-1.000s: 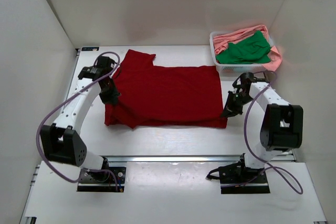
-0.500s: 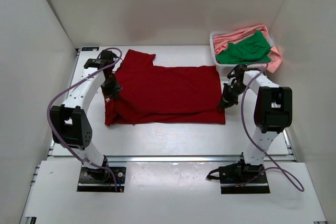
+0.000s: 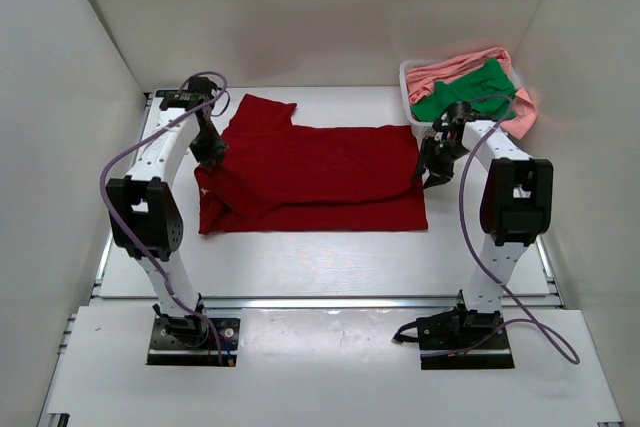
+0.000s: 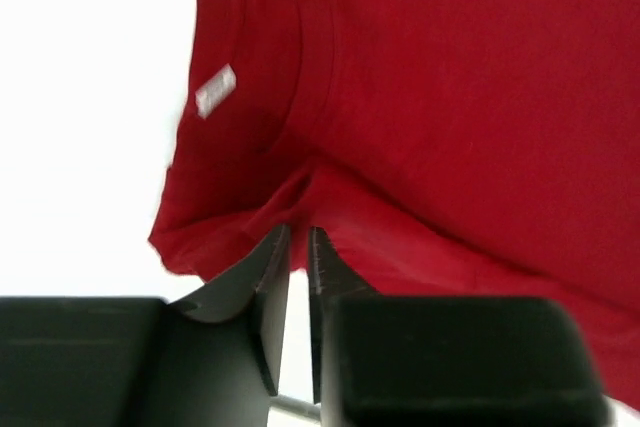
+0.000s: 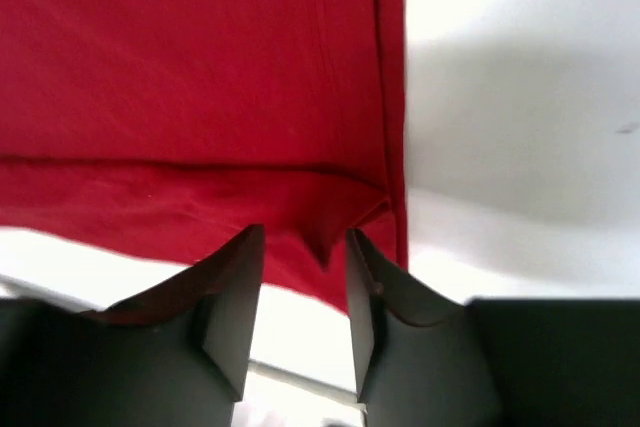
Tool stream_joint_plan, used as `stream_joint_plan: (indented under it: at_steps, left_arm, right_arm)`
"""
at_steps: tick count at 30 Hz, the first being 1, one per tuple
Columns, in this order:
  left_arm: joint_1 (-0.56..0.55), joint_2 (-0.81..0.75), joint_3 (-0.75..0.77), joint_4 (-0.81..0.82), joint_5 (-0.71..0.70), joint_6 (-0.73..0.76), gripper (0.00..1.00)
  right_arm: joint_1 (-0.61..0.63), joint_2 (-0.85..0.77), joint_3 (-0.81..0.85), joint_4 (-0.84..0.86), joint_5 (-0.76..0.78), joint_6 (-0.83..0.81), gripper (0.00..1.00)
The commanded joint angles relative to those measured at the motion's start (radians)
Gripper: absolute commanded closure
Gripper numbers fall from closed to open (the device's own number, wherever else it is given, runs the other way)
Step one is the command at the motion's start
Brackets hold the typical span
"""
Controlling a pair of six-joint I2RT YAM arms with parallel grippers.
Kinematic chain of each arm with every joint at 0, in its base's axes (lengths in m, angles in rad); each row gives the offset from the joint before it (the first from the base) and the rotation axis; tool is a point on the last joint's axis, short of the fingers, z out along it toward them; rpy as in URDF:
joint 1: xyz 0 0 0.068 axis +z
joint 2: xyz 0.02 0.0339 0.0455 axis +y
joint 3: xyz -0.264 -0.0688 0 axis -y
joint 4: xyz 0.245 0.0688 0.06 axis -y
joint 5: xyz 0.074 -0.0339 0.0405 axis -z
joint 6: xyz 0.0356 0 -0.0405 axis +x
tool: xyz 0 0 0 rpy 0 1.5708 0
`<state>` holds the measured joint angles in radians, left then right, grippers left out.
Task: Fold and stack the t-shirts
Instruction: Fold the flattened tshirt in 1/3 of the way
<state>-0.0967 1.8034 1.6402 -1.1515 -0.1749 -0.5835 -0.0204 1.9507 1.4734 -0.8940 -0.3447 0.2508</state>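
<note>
The dark red t-shirt [image 3: 320, 172] lies spread on the white table, with its near part folded up over itself. My left gripper [image 3: 211, 154] is at the shirt's left edge near the collar. Its jaws are nearly closed and pinch a fold of red cloth [image 4: 450, 97] at the tips [image 4: 298, 232]. My right gripper [image 3: 428, 172] is at the shirt's right edge. Its jaws [image 5: 300, 237] stand apart, with a loose peak of the red cloth [image 5: 180, 67] between them. The bright green t-shirt [image 3: 465, 95] and the salmon pink t-shirt [image 3: 455, 65] lie bunched in the basket.
A white slatted basket [image 3: 440, 132] stands at the back right, just beyond my right gripper. White walls close in the table on the left, back and right. A white label [image 4: 214, 90] shows inside the red shirt's collar.
Both grippers moved toward the far side, carrying the red shirt's near edge up over the shirt. The near edge now lies farther back. Both arms are stretched out more.
</note>
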Motion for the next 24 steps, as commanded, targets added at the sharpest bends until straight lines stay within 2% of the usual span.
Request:
stream_joint_plan:
  at_steps: [1,5,9,12,15,17,20,24]
  left_arm:
    - [0.023,0.022,0.125,0.007,-0.058,-0.009,0.75]
    - [0.038,0.037,0.155,0.033,-0.054,-0.015,0.73]
    - [0.084,0.069,0.214,0.033,-0.014,-0.029,0.73]
    - [0.092,0.047,0.184,0.026,-0.021,-0.033,0.73]
    - [0.065,-0.027,0.012,0.047,-0.040,-0.036,0.73]
    - [0.042,-0.091,-0.174,0.081,-0.031,-0.036,0.73]
    - [-0.007,-0.164,-0.369,0.157,-0.032,-0.050,0.73]
    - [-0.063,-0.153,-0.453,0.231,-0.079,-0.053,0.74]
  right_arm:
    - [-0.003,-0.100,0.034,0.096,0.062,0.037,0.60]
    - [-0.022,-0.177,-0.033,0.145,0.078,0.059,0.56]
    - [-0.047,-0.249,-0.154,0.181,0.061,0.067,0.56]
    - [-0.042,-0.286,-0.226,0.188,0.059,0.068,0.56]
    - [-0.027,-0.360,-0.319,0.207,0.066,0.070,0.52]
    - [0.000,-0.389,-0.385,0.242,0.058,0.064,0.52]
    - [0.058,-0.430,-0.452,0.303,0.050,0.068,0.53]
    - [0.164,-0.399,-0.458,0.382,0.052,0.064,0.53]
